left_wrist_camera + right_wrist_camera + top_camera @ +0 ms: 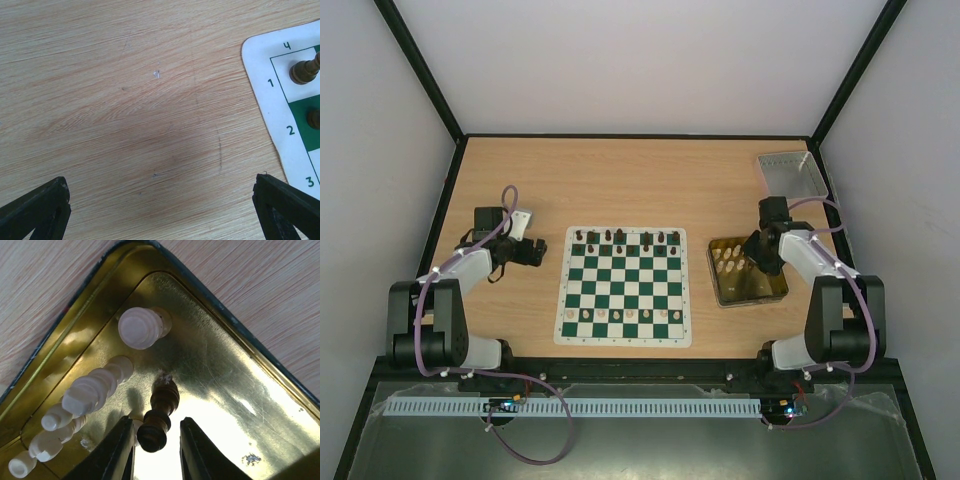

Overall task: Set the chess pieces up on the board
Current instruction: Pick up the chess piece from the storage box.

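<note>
The green and white board (623,340) lies at the table's middle. Dark pieces (625,238) line its far row and cream pieces (620,315) stand in a near row. My right gripper (757,255) reaches into the gold tin (775,290). In the right wrist view its fingers (156,424) are closing and straddle a dark piece (160,412), a gap showing on the right side. Several cream pieces (95,387) stand beside it in the tin (225,375). My left gripper (538,252) is wide open and empty (161,184) over bare wood left of the board's corner (265,70), near a dark piece (305,70).
A grey square tray (792,173) sits at the back right corner. Bare wooden table surrounds the board on the left and behind it. White walls with black frame posts close in the table's sides and back.
</note>
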`<state>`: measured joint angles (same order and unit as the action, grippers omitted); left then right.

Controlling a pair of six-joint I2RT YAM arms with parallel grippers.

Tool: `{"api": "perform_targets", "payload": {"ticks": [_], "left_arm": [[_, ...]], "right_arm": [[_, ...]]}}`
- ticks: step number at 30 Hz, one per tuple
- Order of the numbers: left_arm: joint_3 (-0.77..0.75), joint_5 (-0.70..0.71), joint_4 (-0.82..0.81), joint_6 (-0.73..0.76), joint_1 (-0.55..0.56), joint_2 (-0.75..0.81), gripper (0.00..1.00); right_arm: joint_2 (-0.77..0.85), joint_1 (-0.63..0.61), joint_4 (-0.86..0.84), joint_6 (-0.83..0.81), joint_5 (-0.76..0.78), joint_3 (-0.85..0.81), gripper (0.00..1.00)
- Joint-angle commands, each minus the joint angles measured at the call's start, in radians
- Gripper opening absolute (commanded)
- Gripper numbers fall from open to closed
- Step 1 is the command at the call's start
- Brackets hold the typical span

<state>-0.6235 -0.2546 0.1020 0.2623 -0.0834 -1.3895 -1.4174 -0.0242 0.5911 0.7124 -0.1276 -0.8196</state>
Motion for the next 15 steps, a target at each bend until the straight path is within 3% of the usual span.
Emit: {"api": "perform_targets", "payload": {"ticks": [1, 8, 15], "left_arm": [[-0.024, -0.018, 0.024, 0.011, 0.004, -0.001, 1.00], [-0.025, -0.021, 0.025, 0.012, 0.007, -0.005, 0.99], [-0.029, -0.022, 0.031, 0.012, 0.011, -0.009, 0.99]], "right_arm": [[-0.021, 0.007, -0.021, 0.017, 0.006, 0.008, 0.23], [-0.005, 0.006, -0.007, 0.012, 0.036, 0.011, 0.10], [0.081, 0.005, 0.039, 0.002, 0.057, 0.022, 0.08]]}}
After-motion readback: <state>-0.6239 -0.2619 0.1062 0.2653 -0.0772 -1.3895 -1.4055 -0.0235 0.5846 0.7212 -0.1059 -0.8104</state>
